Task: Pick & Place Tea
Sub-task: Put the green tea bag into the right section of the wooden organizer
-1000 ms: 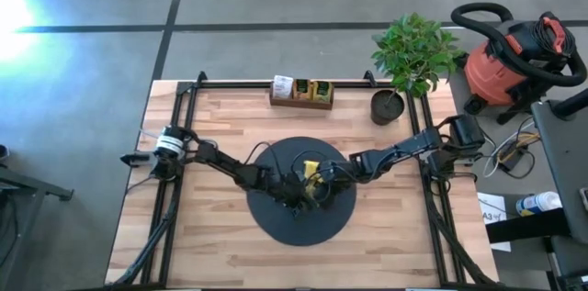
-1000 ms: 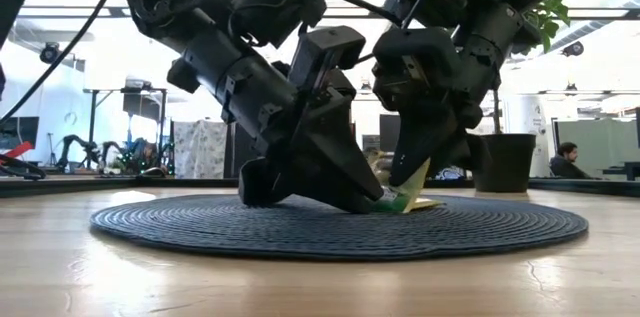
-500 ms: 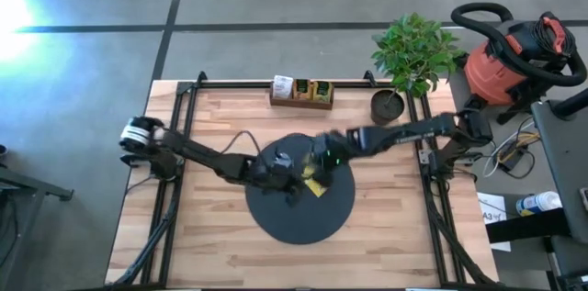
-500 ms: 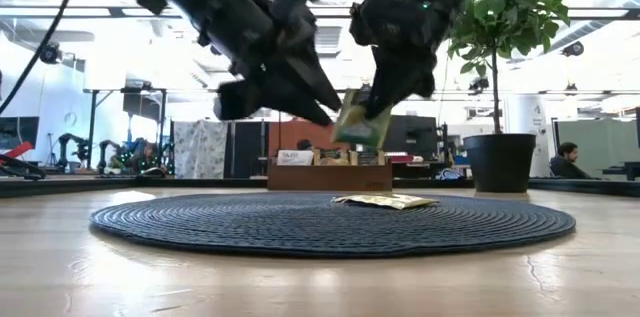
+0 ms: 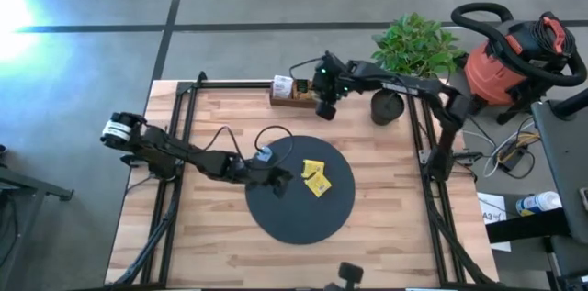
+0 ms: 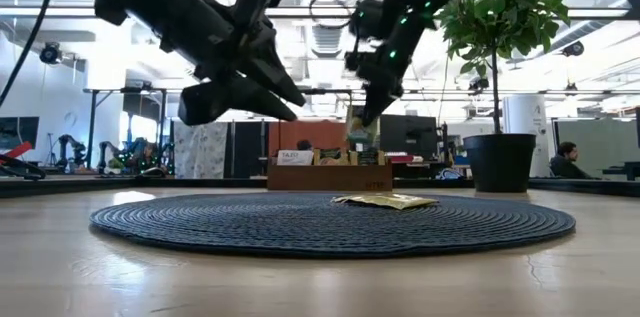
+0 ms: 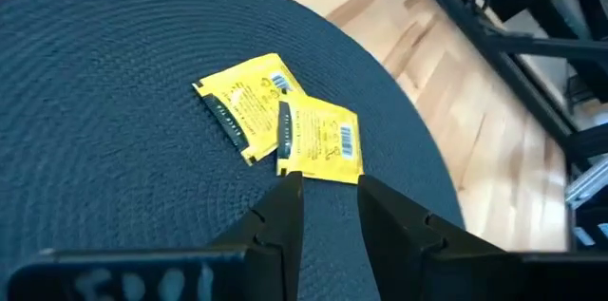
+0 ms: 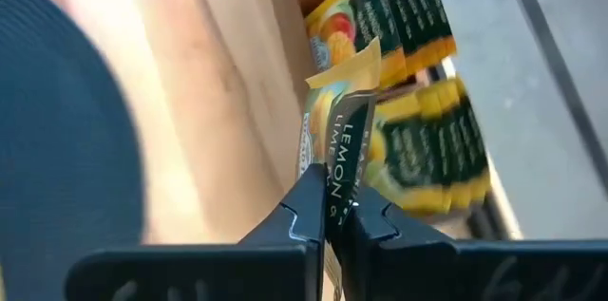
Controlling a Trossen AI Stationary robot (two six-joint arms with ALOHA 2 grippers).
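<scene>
My right gripper (image 5: 324, 107) hangs over the wooden tray (image 5: 301, 100) at the table's far edge, shut on a green-yellow tea packet (image 8: 347, 125) printed LEMON. The tray's compartments hold several upright tea packets (image 8: 418, 16). Two yellow tea packets (image 7: 242, 106) (image 7: 318, 140) lie flat and overlapping on the black disc (image 5: 299, 222), right of its middle. My left gripper (image 7: 328, 192) floats above the disc's left part, just short of those two, open with nothing between its fingers. My right gripper pinches the LEMON packet by one edge (image 8: 335, 179) between its two fingers. The fingers slant down from above. The packet (image 6: 361, 137) hangs edge-on below the fingertips, lifted clear above the tray.
A potted plant (image 5: 404, 61) stands at the table's far right corner, close to my right arm. Black frame rails (image 5: 179, 135) run along the table's left and right sides. A red shop vacuum (image 5: 514, 61) sits off the table. Bare wood lies near the front edge.
My right gripper has closed on a packet, lifted it off the disc, swung toward the far edge and rolled, and now hangs over the wooden tray. My left gripper has risen and drawn back toward the table's left. Two yellow packets stay on the disc.
</scene>
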